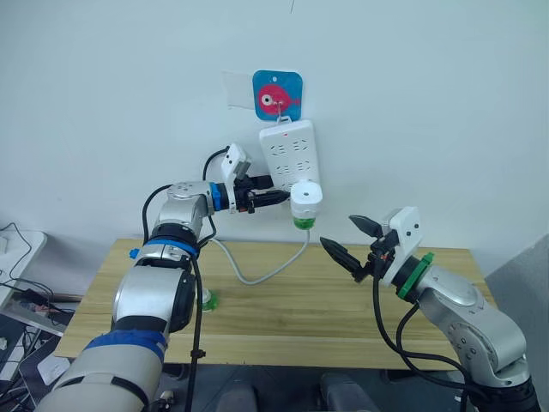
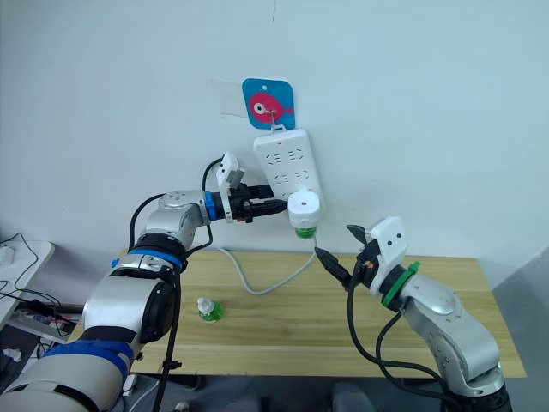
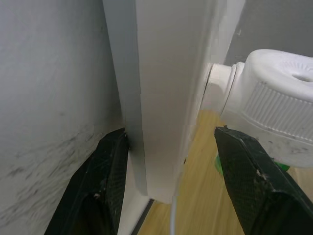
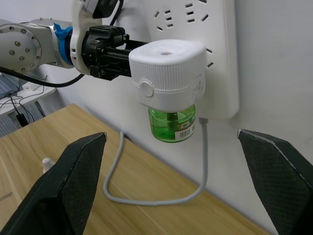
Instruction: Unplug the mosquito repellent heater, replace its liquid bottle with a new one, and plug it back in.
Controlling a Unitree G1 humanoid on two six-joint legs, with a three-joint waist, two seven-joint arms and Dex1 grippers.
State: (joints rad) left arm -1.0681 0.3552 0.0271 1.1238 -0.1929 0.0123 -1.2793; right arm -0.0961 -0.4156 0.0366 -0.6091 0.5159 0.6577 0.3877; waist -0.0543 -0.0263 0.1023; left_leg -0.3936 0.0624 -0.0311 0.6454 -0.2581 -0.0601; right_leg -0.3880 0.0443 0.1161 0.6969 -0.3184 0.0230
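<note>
The heater (image 4: 167,73) is plugged into the lower part of the strip (image 1: 289,152), which hangs on the wall above the table's far edge. It is white and rounded, with a round vent on top and a ribbed band around its middle. A green bottle (image 4: 172,122) is screwed in under it, with a barcode label on its side.

The left gripper (image 1: 273,198) is raised to the wall at the strip's lower left edge. Its fingers (image 3: 105,181) are apart: in the left wrist view one lies against the wall behind the strip's side edge, the other (image 3: 254,181) in front, just beside the heater's ribbed side. Whether that finger touches the heater I cannot tell.

The right gripper (image 1: 354,241) hovers above the table (image 1: 343,318), below and to the right of the heater, well apart from it. Its fingers are spread wide and hold nothing. In the right wrist view the heater and bottle sit between them, farther off.

A grey cable (image 1: 270,273) drops from the strip's lower end, loops across the tabletop near the far edge and rises back toward the left arm.

A second small bottle (image 2: 208,308) with a white cap and green base stands on the table toward its left side, about midway between the far and front edges.

A blue square hook plate with a pink fish (image 1: 277,95) is on the wall, and the strip hangs from it.
</note>
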